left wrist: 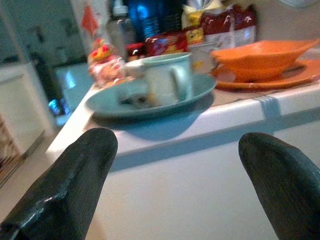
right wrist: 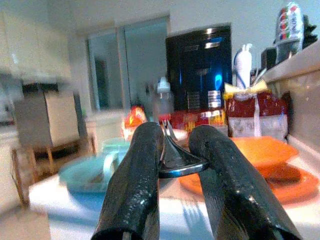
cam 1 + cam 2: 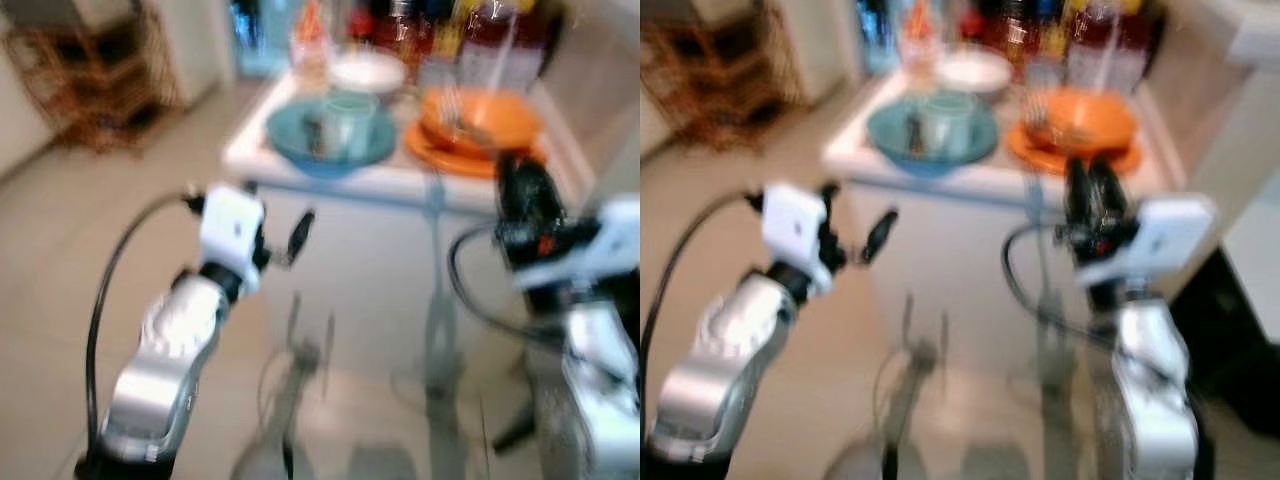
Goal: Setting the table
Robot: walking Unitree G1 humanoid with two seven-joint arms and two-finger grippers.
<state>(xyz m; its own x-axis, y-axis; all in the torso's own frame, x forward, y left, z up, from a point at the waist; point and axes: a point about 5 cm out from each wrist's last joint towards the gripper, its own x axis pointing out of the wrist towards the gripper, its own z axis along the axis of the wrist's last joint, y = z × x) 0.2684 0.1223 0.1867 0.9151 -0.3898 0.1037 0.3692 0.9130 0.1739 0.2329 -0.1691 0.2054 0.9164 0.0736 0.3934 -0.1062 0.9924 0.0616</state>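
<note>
The views are blurred. On a white counter (image 3: 350, 182) stands a teal plate (image 3: 300, 143) with a teal mug (image 3: 346, 120) on it. To its right an orange bowl (image 3: 485, 115) sits on an orange plate (image 3: 440, 152). My left gripper (image 1: 175, 165) is open and empty, held in front of the counter's edge and near the teal plate. My right gripper (image 2: 177, 137) is shut on a metal fork (image 2: 175, 162), raised just before the orange plate (image 2: 295, 185).
A white bowl (image 3: 368, 70) and several bottles and packets (image 3: 470, 30) crowd the counter's back. A wicker rack (image 3: 95, 80) stands on the floor at far left. A glassy, reflecting surface (image 3: 300, 410) lies low in front of me.
</note>
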